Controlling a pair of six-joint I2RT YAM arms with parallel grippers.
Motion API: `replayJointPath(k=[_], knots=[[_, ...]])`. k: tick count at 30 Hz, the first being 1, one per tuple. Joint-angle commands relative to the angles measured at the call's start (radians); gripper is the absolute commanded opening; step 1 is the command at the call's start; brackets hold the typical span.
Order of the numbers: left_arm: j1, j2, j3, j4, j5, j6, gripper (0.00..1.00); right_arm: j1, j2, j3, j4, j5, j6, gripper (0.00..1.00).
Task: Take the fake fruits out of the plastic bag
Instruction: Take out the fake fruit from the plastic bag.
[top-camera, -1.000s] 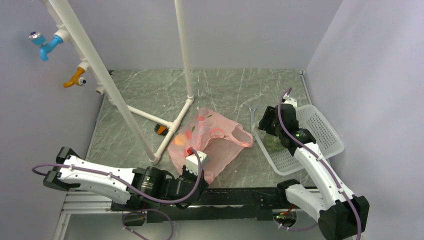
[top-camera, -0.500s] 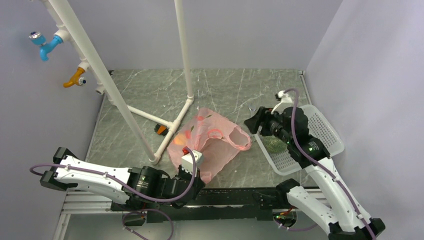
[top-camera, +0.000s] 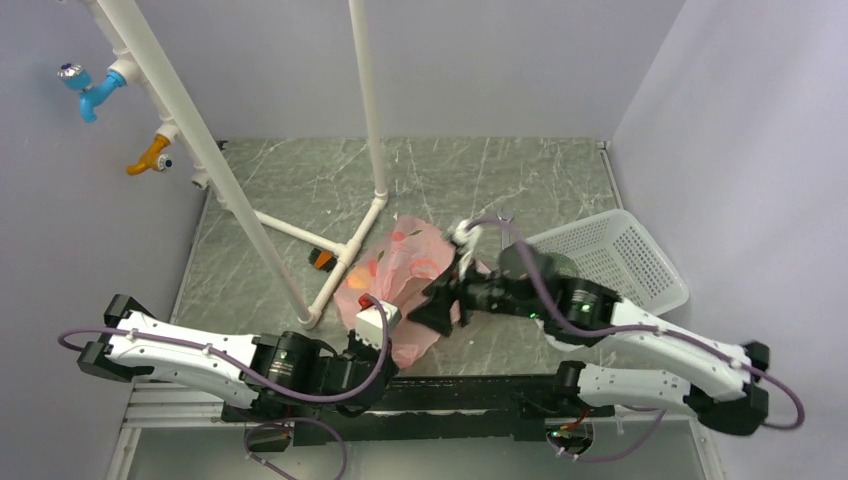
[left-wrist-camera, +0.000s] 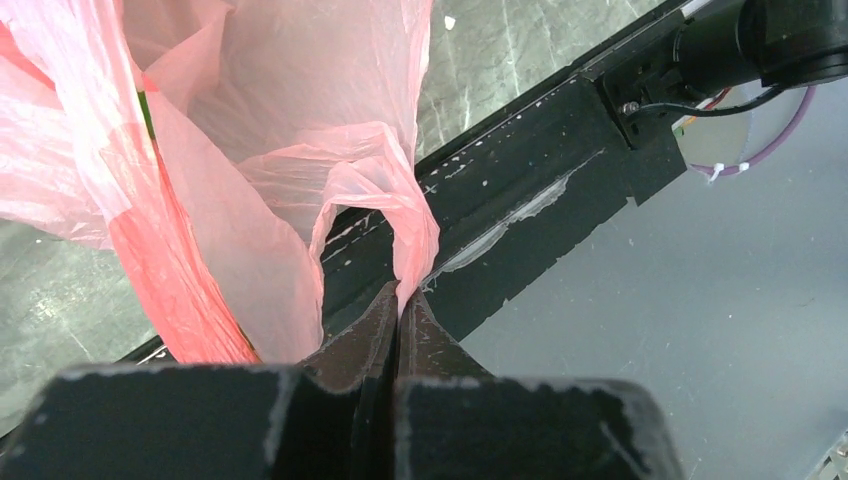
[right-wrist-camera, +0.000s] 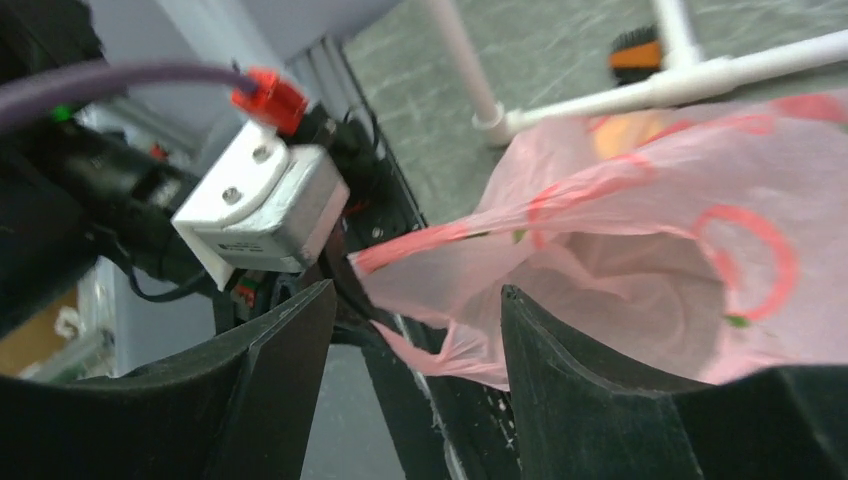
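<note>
The right arm (top-camera: 600, 310) has swung away from the basket (top-camera: 640, 250) and now reaches over the bag (top-camera: 410, 262), which lies on the table (top-camera: 480, 170) beside the pipe frame (top-camera: 350, 240). We count one bag, one basket and one brush (top-camera: 321, 259). The right gripper (right-wrist-camera: 418, 300) hangs with its fingers spread wide, gripping nothing. The left gripper (left-wrist-camera: 398, 300) pinches a fold of the bag's near edge. Orange-yellow fruits (top-camera: 375, 268) show through the film, too blurred for us to count, and the bag's red and green prints are unreadable.
</note>
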Motion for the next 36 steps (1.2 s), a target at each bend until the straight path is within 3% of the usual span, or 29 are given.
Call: replayJointPath(k=[1,4,8,15,18,27,36], knots=[[-0.005,-0.033,0.034,-0.049,-0.023,-0.026,0.0,0.19,0.106,-0.04,0.053,0.179,-0.062,0.63],[-0.007,-0.046,0.018,-0.057,-0.019,-0.042,0.0,0.215,0.16,-0.102,0.082,0.323,0.007,0.59],[-0.011,-0.066,-0.005,-0.075,-0.012,-0.071,0.0,0.215,0.17,-0.191,0.176,0.45,0.076,0.4],[-0.012,-0.092,-0.037,-0.09,-0.004,-0.098,0.0,0.213,0.28,-0.291,0.404,0.601,0.101,0.28],[-0.011,-0.094,-0.034,-0.1,-0.005,-0.102,0.0,0.192,0.355,-0.279,0.45,0.749,0.181,0.27],[-0.012,-0.068,-0.041,-0.083,0.006,-0.11,0.0,0.155,0.58,-0.284,0.798,0.818,0.163,0.34],[-0.012,-0.021,-0.006,-0.07,0.017,-0.072,0.0,0.096,0.794,-0.25,0.994,0.785,0.205,0.39]])
